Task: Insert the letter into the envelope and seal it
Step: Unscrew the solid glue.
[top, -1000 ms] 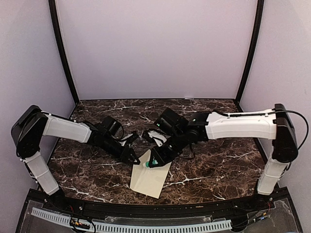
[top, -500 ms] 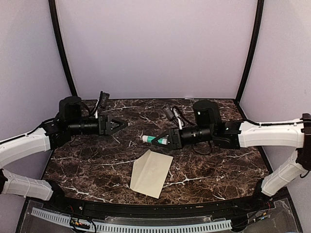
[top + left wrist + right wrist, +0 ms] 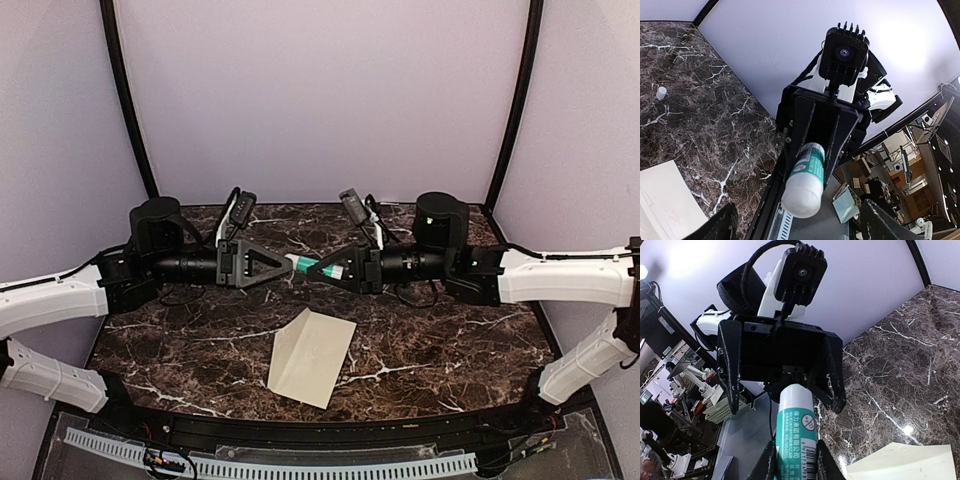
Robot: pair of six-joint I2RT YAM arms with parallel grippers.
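The pale cream envelope (image 3: 312,355) lies flat on the marble table (image 3: 450,340), flap open on the left; its edge shows in both wrist views (image 3: 665,200) (image 3: 900,462). The letter is out of view. Both arms hang above the table, tip to tip. My right gripper (image 3: 328,268) is shut on a green-and-white glue stick (image 3: 305,265) (image 3: 796,430), held level with its white end toward the left. My left gripper (image 3: 272,267) faces it, open, with wide-spread fingers (image 3: 722,225). The stick's white end (image 3: 802,192) reaches between those fingers without visibly touching them.
A small white cap-like piece (image 3: 661,92) stands on the marble beyond the envelope. Black frame posts (image 3: 128,110) and pale walls close in the back and sides. A black rail (image 3: 320,432) runs along the table's near edge.
Both arms lifted off the envelope and swung up level. The left gripper opened wide. The two grippers moved toward each other, bringing the glue stick's white end between the left fingers.
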